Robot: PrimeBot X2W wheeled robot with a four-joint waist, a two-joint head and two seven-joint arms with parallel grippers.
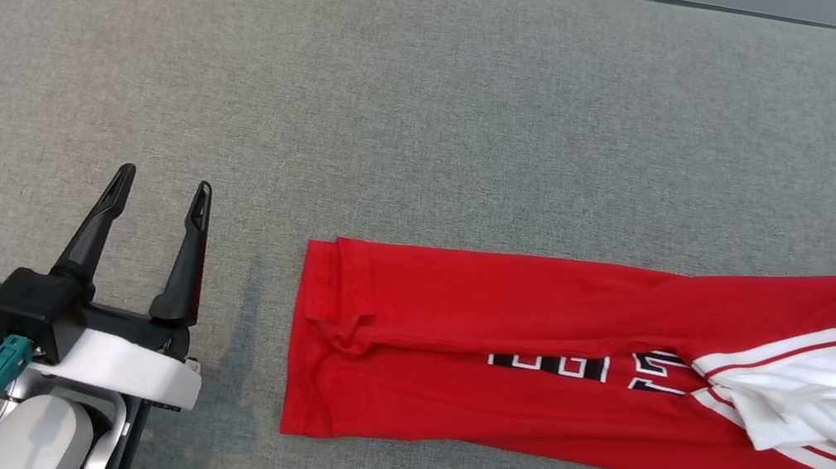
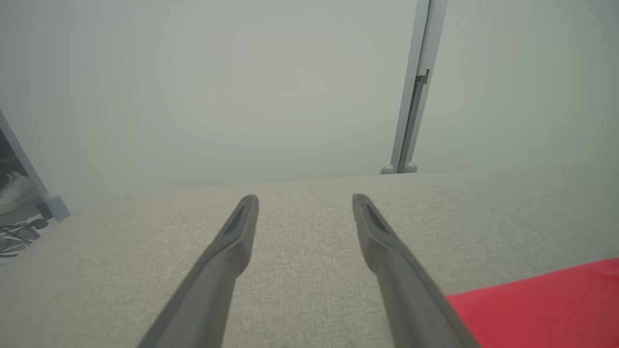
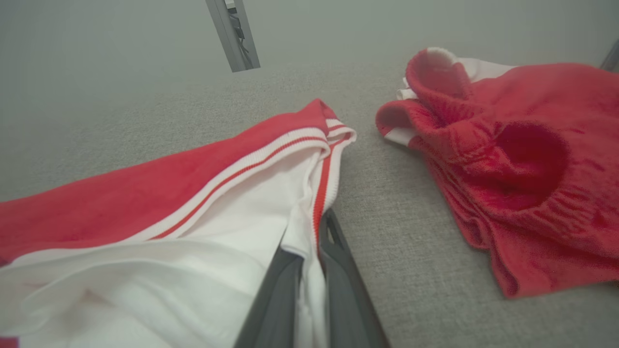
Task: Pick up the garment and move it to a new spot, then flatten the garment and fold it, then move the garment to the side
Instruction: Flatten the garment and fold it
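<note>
- A red garment [image 1: 533,353] lies stretched along the grey bench [image 1: 439,104]. It is folded lengthwise into a long strip, with its hemmed end toward the robot's left and its white-trimmed end toward the right.
- Black-and-white lettering [image 1: 590,368] peeks out where the two long folds meet down the middle.
- The right end effector [image 3: 312,241] is clenched on the garment's right end. In the right wrist view, a white edge with a red stripe runs pinched between the two dark fingers [image 3: 343,270].
- That held end sits low, either on the bench or just above it; I cannot tell which.
- The left end effector [image 1: 165,178] hangs released, its fingers spread wide with nothing between them. It is over bare bench just left of the garment's hemmed end, not touching it.
- In the left wrist view, a red corner of the garment shows at the lower right, beside one finger.
- Another red cloth [image 3: 522,169], crumpled and with a gathered band, lies on the bench near the garment's right end. A strip of grey bench separates the two.
- A grey post [image 2: 411,96] stands at the bench's far edge against a pale wall.
</note>
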